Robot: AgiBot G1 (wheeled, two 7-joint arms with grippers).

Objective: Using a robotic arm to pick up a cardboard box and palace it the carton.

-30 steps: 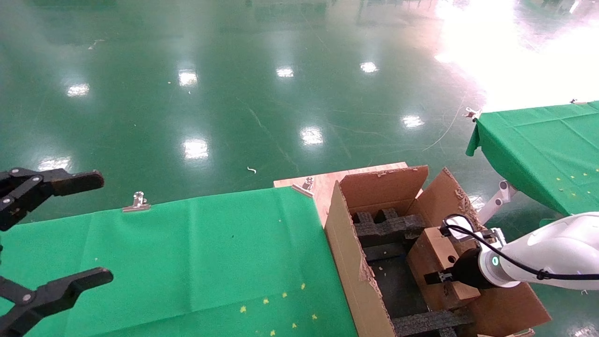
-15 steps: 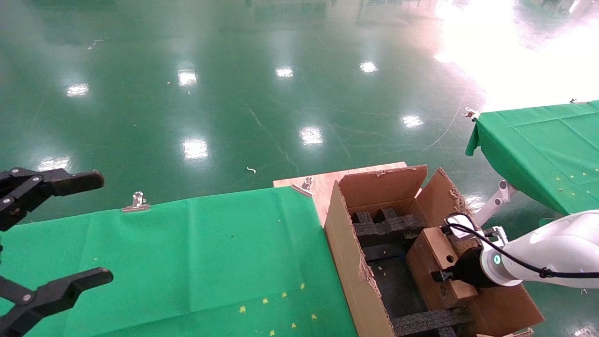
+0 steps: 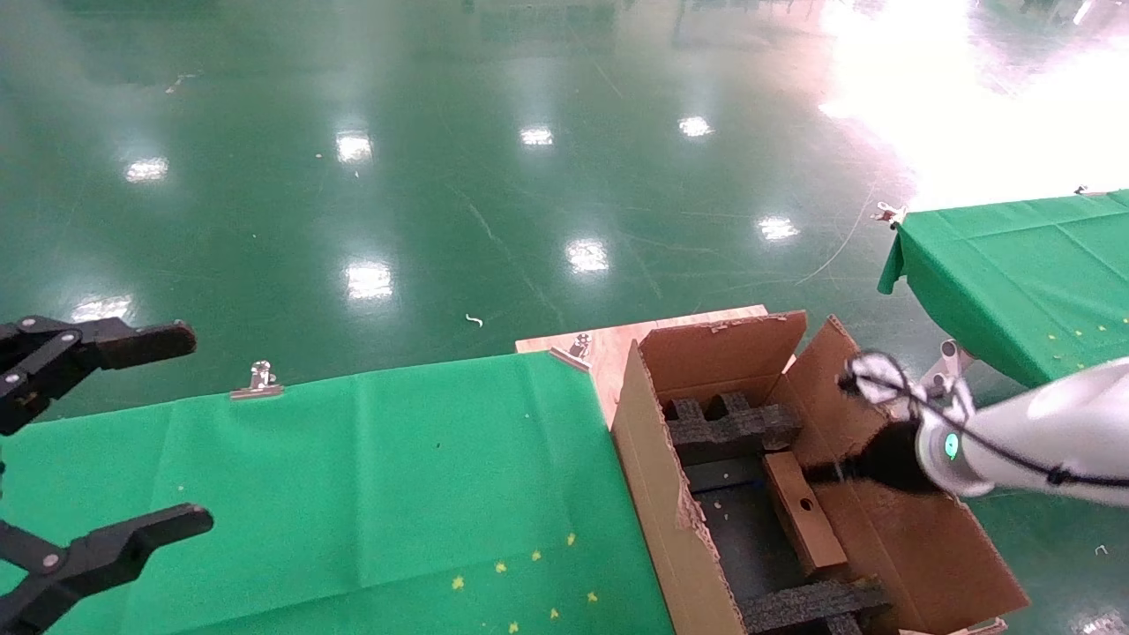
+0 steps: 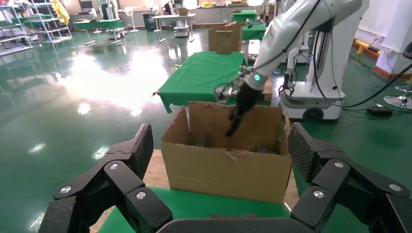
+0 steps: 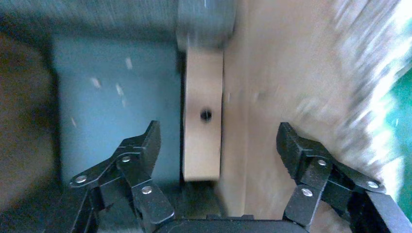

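Observation:
The carton (image 3: 644, 467) stands open at the table's right end, with black foam inserts (image 3: 732, 428) inside. The cardboard box (image 3: 801, 520) stands on edge in it against the right wall, its narrow holed face up. In the right wrist view the cardboard box (image 5: 204, 116) lies free below the fingers. My right gripper (image 3: 825, 474), on the white robotic arm (image 3: 1041, 441), hovers open just above the box without touching it; the right gripper (image 5: 218, 145) holds nothing. My left gripper (image 3: 176, 432) is parked open at the far left, facing the carton (image 4: 226, 165).
A green cloth covers the table (image 3: 397, 476), held by metal clips (image 3: 257, 381). A bare wooden board (image 3: 609, 339) shows behind the carton. A second green table (image 3: 1023, 265) stands at the right. The carton's torn flaps (image 3: 838, 370) rise beside my right arm.
My right gripper has let go of the cardboard box, which dropped lower in the carton against the right wall. The gripper has opened and risen. The left arm has not moved.

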